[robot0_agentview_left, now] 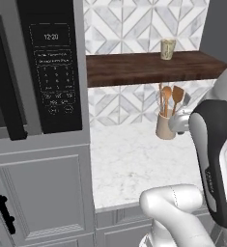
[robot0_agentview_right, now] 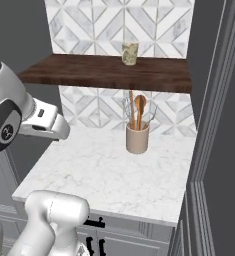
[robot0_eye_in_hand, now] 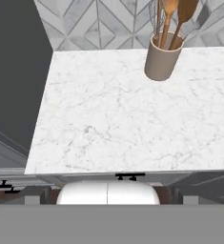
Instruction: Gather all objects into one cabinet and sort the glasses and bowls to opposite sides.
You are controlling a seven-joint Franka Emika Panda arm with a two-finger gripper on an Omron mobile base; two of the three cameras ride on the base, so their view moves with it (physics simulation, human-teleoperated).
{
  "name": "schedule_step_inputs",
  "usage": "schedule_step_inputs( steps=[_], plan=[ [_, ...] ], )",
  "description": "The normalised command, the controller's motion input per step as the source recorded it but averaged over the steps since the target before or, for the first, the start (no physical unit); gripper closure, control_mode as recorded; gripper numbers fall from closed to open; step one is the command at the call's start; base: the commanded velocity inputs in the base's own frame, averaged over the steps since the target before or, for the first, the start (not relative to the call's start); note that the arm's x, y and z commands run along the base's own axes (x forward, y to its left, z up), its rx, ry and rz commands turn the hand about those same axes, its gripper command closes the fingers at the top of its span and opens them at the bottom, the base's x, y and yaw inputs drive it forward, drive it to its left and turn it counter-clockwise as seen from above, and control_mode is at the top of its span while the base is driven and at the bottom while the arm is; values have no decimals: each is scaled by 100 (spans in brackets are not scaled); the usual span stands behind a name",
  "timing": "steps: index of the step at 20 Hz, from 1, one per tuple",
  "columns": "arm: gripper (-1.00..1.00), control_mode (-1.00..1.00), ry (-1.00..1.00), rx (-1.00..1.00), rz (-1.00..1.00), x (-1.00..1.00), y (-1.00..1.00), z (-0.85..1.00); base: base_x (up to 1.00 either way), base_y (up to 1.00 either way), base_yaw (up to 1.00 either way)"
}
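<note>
A cream cup (robot0_agentview_right: 130,53) sits above the utensil holder (robot0_agentview_right: 137,138), toward the back of the shelf (robot0_agentview_right: 109,72). I cannot tell the gripper's state.

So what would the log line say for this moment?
counter: utensil holder at back | wooden shelf: one pale cup | gripper: in view

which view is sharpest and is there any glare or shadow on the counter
Hand view: sharpest, marble counter evenly lit, no glare, veins crisp. Left base view: softer, arm blurred up close. Right base view: wooden shelf darkens the tiles beneath; utensil holder casts barely any shadow.
</note>
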Motion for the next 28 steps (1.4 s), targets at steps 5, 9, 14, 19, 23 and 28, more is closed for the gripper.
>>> schedule_step_inputs(
  steps=[5,9,14,19,23,28],
  plan=[
    [-100,100,0,0,0,0,0,0,10,-27,0],
    [-100,-100,-9,0,0,0,-17,2,2,-6,0],
    [-100,-100,-33,0,0,0,-6,38,0,0,0],
    [-100,-100,-28,1,0,5,-1,67,0,0,0],
    [-100,-100,-15,0,0,0,-8,73,0,0,0],
    [-100,-100,-5,0,0,4,-1,40,0,0,0]
  ],
)
